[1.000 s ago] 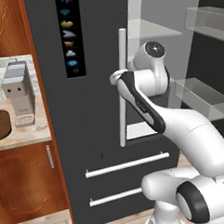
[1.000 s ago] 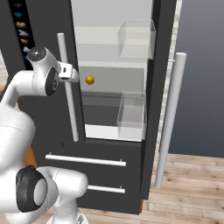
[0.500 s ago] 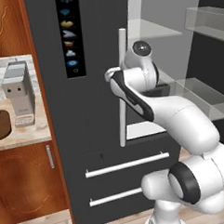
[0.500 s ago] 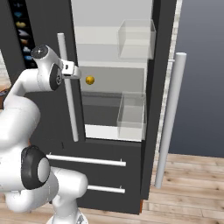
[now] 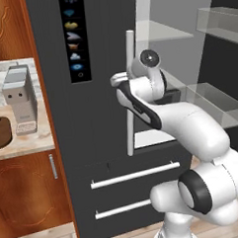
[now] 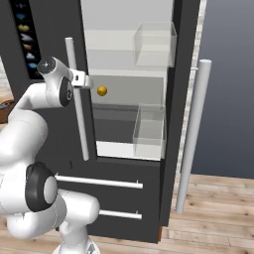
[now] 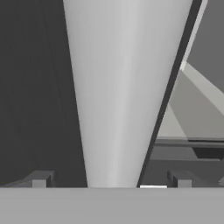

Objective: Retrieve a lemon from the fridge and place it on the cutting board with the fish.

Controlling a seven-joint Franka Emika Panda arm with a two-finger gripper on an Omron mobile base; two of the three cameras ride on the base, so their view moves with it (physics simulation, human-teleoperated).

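Fridge (image 6: pixel 59 30): tall, dark grey, right door swung open, pale grey interior with clear bins. Lemon (image 6: pixel 101 91) on middle shelf, small, round, yellow; no long axis I can make out, so no pointing direction. My gripper (image 7: pixel 111 183) has jaws apart, straddling white bar handle (image 7: pixel 124 87) of left door; handle runs vertical. Cannot tell if pads touch it.

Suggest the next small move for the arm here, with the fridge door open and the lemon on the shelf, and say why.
Probably close the fingers on the left door's handle and pull that door open. The open fingers straddle the white bar without gripping it, the right door already stands open, and the lemon sits just right of the handle on the middle shelf.
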